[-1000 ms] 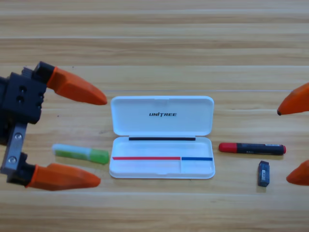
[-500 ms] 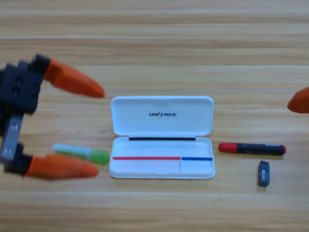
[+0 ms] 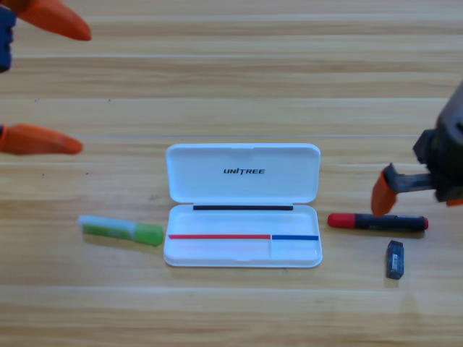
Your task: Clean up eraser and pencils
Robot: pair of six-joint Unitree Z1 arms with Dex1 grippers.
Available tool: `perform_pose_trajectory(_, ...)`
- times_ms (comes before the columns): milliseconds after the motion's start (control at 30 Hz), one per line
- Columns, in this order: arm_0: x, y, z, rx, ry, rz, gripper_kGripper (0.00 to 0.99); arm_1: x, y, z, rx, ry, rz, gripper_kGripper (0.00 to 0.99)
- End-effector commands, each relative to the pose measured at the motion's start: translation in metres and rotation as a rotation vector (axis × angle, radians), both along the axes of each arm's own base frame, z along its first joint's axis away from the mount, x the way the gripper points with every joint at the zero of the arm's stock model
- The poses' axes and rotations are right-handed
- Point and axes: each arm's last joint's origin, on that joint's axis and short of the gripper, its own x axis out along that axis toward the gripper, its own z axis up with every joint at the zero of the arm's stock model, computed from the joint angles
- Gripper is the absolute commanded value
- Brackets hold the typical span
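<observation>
You see a wooden table (image 3: 231,72) with matt, striped grain. The open case (image 3: 243,204) looks like smooth white plastic with a soft shine. The green pencil (image 3: 121,230) is translucent plastic; the red-and-black pencil (image 3: 377,222) is slightly glossy. The eraser (image 3: 394,259) looks dark and matt.

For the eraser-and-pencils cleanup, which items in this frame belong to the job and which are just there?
Job items:
- red-and-black pencil, right of the case
- green-and-white pencil, left of the case
- eraser
- right gripper, above the red-and-black pencil
- left gripper, open, at the upper left
- open white case

Just there:
- wooden table
</observation>
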Motion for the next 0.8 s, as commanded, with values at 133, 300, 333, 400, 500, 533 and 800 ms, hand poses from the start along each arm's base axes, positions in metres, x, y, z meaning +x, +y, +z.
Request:
perform_pose_trajectory(133,0.049,0.015,-0.03,0.19,0.022,0.113,0.93,0.046,0.007,-0.076,-0.061,0.181,-0.239,0.963)
perform_pose_trajectory(300,0.075,0.007,-0.054,0.362,0.085,0.126,0.93,0.056,0.009,-0.098,-0.089,0.223,-0.257,0.894)
perform_pose_trajectory(333,0.079,0.004,-0.06,0.4,0.103,0.117,0.93,0.057,0.009,-0.1,-0.088,0.232,-0.258,0.893)
perform_pose_trajectory(400,0.083,0.001,-0.07,0.459,0.134,0.08,0.928,0.056,0.01,-0.103,-0.085,0.248,-0.261,0.891)
perform_pose_trajectory(500,0.089,-0.004,-0.084,0.525,0.174,0.034,0.93,0.057,0.011,-0.108,-0.082,0.269,-0.261,0.848)
perform_pose_trajectory(533,0.092,-0.006,-0.087,0.535,0.19,0.026,0.93,0.056,0.011,-0.11,-0.08,0.282,-0.262,0.839)
perform_pose_trajectory(800,0.105,-0.017,-0.106,0.591,0.284,0.019,0.934,0.053,0.01,-0.123,-0.093,0.333,-0.288,0.808)
